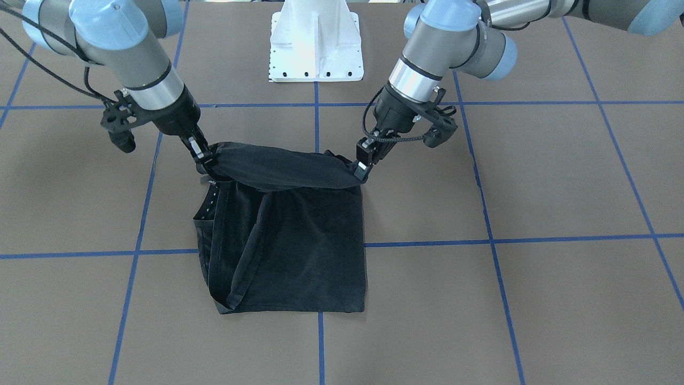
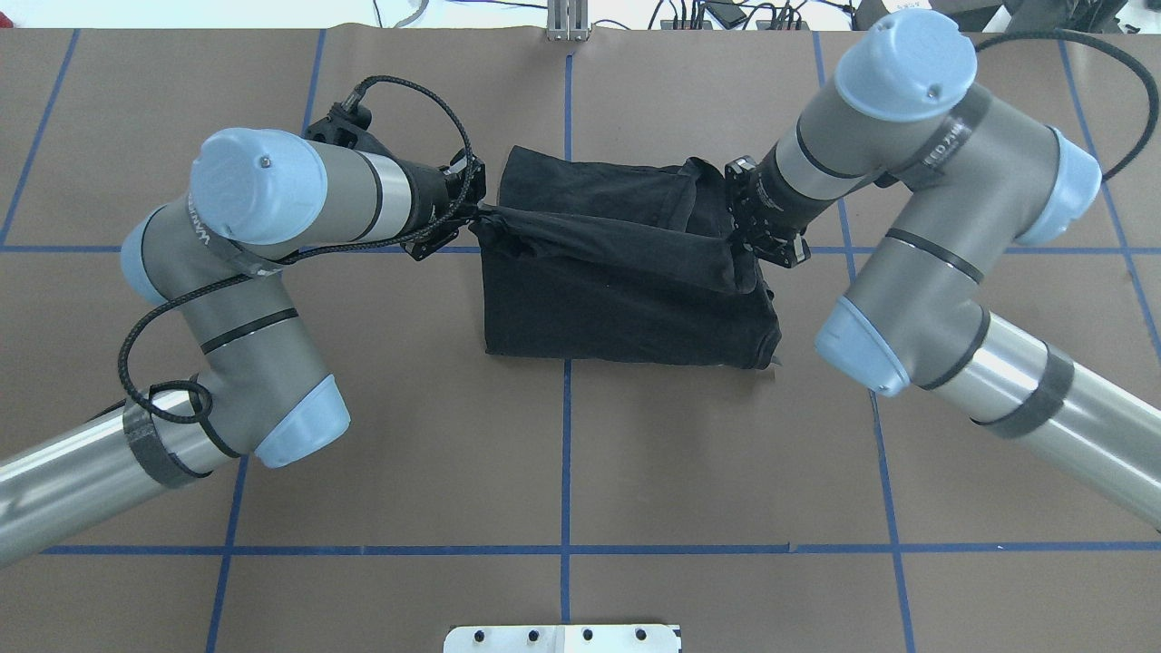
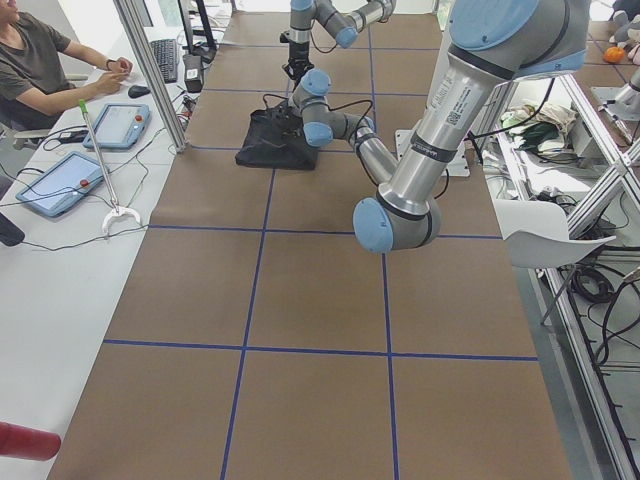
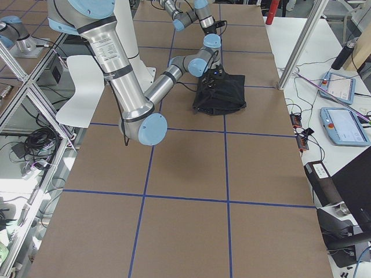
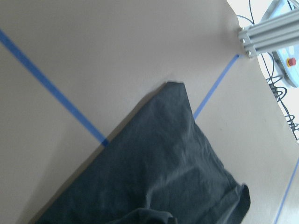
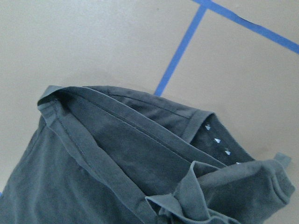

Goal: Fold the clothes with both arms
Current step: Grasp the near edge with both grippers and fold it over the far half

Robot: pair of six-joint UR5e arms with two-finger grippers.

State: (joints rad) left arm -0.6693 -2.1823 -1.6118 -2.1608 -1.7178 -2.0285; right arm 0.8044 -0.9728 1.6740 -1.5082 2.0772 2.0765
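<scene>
Two arms reach in over the brown bench, and clock positions are given as in the overhead view. From 8 o'clock the left arm is bent inward. The left pincer is closed on the black T-shirt, with a corner of cloth gripped at about the shirt's 9 to 10 o'clock edge. From that corner a band of the shirt is held raised and stretched straight across to the other pincer, passing over the rest of the garment. The lower part of the T-shirt is spread flat on the bench, a little toward 12 o'clock from the bench's middle, over a crossing of the blue tape lines. Bunched hems and a turned-over sleeve are seen along the shirt's 3 o'clock side. In the right wrist view, a row of small white marks can be made out inside the folds. At about the shirt's 3 o'clock edge the right pincer is likewise clamped on the cloth at the far end of the raised band, and the right arm comes in from 4 o'clock. A white pedestal stands at the bench's 6 o'clock edge.
</scene>
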